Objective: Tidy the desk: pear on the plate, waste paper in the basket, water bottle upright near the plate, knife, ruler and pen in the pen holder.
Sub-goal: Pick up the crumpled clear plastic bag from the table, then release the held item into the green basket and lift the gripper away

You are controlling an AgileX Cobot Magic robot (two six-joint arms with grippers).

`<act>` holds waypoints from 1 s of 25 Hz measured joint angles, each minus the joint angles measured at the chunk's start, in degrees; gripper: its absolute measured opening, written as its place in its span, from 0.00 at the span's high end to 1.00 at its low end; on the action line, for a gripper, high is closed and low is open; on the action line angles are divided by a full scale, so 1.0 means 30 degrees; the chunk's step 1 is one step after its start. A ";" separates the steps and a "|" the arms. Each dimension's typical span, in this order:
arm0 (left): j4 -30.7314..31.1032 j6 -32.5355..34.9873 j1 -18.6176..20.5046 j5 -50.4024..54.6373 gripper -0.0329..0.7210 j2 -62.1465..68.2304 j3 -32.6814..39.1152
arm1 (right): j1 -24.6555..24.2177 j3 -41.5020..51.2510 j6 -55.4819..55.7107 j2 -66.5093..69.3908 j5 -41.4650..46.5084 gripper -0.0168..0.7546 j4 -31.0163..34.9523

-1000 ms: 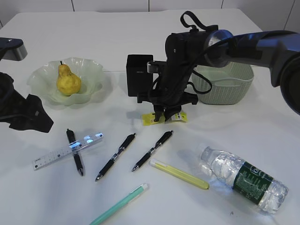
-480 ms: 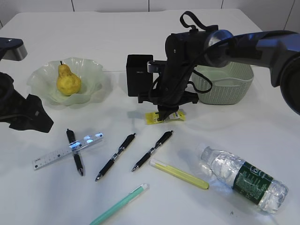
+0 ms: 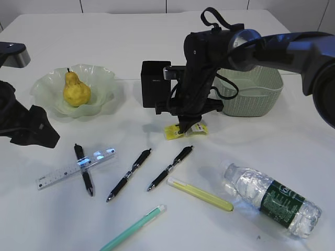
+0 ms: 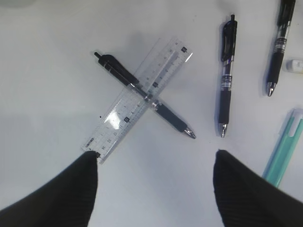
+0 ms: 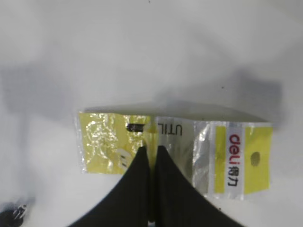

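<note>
Exterior view shows one pear (image 3: 76, 90) sitting in the single wavy green plate (image 3: 102, 78) at the left of the desk (image 3: 131, 36). One black pen holder (image 3: 153, 83) stands at the middle, and one green basket (image 3: 261, 97) sits to its right. Three black pens lie on the desk; one of them (image 3: 84, 170) is crossed by the one clear ruler (image 3: 57, 175), and the other two (image 3: 129, 174) (image 3: 169, 168) lie side by side. One mint-green pen (image 3: 133, 228) and one yellow knife (image 3: 200, 194) lie near the front edge. One water bottle (image 3: 272, 200) lies on its side at the right. The right gripper (image 5: 152, 153) has its fingers pinched together on a yellow and clear wrapper (image 5: 234, 158), the one piece of waste paper, in front of the pen holder. The left gripper (image 4: 154, 182) hangs above the ruler with fingers spread wide, grasping nothing.
</note>
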 joint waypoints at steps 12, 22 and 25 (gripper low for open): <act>0.0000 0.0000 0.0000 0.0000 0.24 0.0000 0.0000 | 0.0000 -0.4143 -0.2141 -0.0090 0.3749 0.96 -0.0906; 0.0000 0.0000 0.0000 0.0000 0.24 0.0000 0.0000 | -0.0168 -0.4630 -0.2619 -0.2296 0.3976 0.96 -0.2914; 0.0000 0.0000 0.0000 0.0000 0.24 0.0000 0.0000 | -0.0540 -0.4630 -0.2619 -0.2703 0.4012 0.96 -0.3186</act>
